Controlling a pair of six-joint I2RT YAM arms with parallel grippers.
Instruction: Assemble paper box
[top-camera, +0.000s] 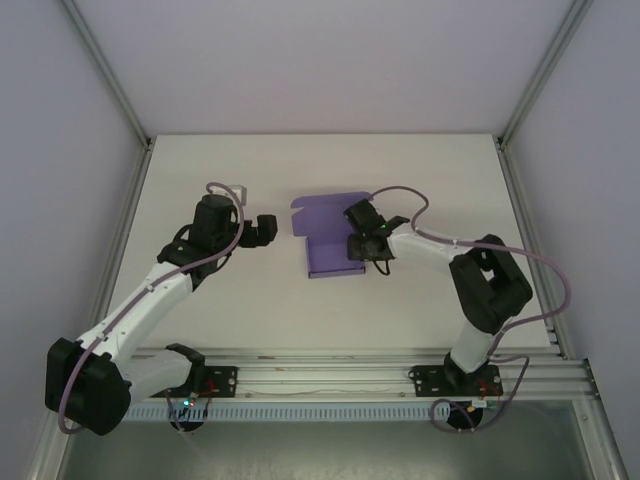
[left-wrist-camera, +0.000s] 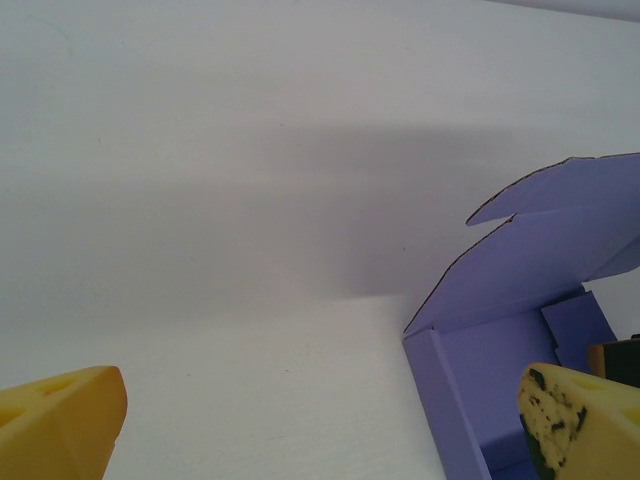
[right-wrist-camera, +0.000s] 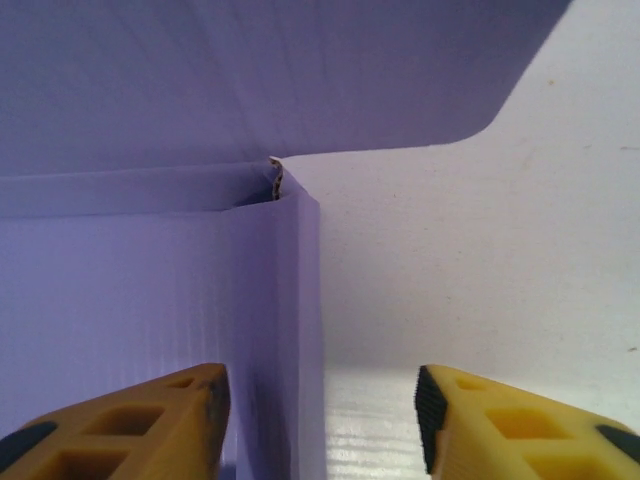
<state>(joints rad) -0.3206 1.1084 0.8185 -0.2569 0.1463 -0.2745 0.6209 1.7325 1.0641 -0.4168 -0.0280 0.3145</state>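
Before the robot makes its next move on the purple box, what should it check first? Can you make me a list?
1. Right gripper straddles the paper box's right wall, one finger inside and one outside: ok.
2. Right jaws closed on that wall: not ok, they stand open.
3. Left gripper open and apart from the box, on its left side: ok.
4. Lid flap raised, out of the fingers' way: ok.
5. Corner where the wall meets the back is locked in: cannot tell.
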